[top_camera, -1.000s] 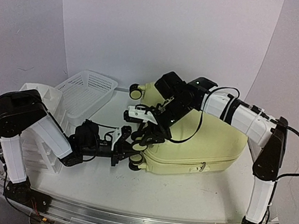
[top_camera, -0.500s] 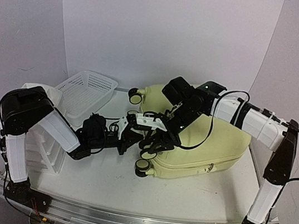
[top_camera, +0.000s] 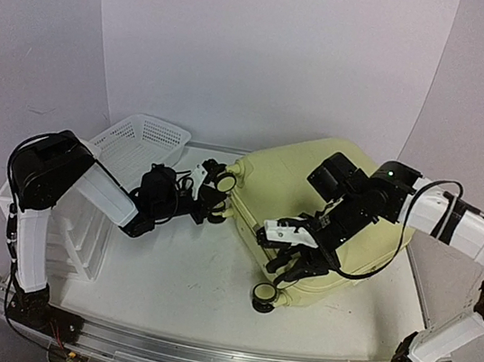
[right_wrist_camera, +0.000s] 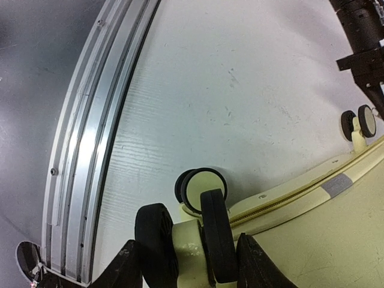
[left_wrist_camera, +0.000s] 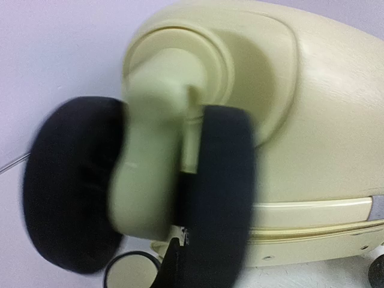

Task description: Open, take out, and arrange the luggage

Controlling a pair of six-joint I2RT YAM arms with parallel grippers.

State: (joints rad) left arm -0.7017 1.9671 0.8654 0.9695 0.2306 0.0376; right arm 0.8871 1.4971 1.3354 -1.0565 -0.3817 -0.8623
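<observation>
One luggage (top_camera: 350, 193), zipped shut, lies tilted on the table (top_camera: 180, 290) between the two arms, its wheel end facing the left arm.

The right gripper (right_wrist_camera: 187, 240) is clenched on one wheel (right_wrist_camera: 180, 240): one finger (right_wrist_camera: 127, 267) sits against its left tyre and the other against its right tyre. A second wheel (right_wrist_camera: 201, 187) stands just ahead of these jaws, on the table. A third wheel (right_wrist_camera: 360, 123) is far ahead and to the right, along the zip seam. The shell runs off to the right of the jaws. That makes three wheels in the right wrist view.

The left gripper (top_camera: 210, 194) is at the luggage's far wheel (top_camera: 222, 181). In the left wrist view this wheel (left_wrist_camera: 150, 186) fills the frame just ahead of the jaws, blurred, with the shell behind it. These jaws are closed.

Behind the left gripper, well apart from the luggage, stand one mesh basket (top_camera: 143, 143) and one organiser (top_camera: 69, 237).
</observation>
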